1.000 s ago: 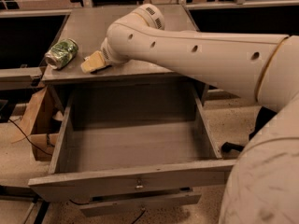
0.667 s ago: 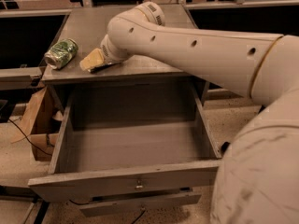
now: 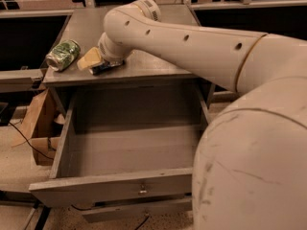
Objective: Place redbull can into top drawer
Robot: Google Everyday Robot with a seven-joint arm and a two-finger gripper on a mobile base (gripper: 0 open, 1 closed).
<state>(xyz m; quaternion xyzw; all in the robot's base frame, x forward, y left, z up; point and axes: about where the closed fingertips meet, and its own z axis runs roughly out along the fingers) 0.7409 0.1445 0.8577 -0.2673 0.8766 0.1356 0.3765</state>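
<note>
The top drawer [image 3: 110,186] stands pulled wide open below the counter, with a small metal knob [image 3: 142,190] on its front, and its inside looks empty. My gripper [image 3: 96,63] rests low on the countertop [image 3: 144,61] at the end of the long white arm. A small dark slim object [image 3: 106,68] lies under it and may be the redbull can, though it is mostly hidden. The fatter green-patterned can [image 3: 62,55] lies on its side just left of the gripper.
The arm's big white body [image 3: 249,166] fills the right foreground and covers the drawer's right side. A narrower lower drawer front [image 3: 139,209] sits beneath. A cardboard box [image 3: 41,123] and a cable lie on the floor to the left. Dark desks flank the counter.
The gripper has stayed at nearly the same spot on the countertop. The near part of the arm has swung further into the right foreground. The green can has not moved.
</note>
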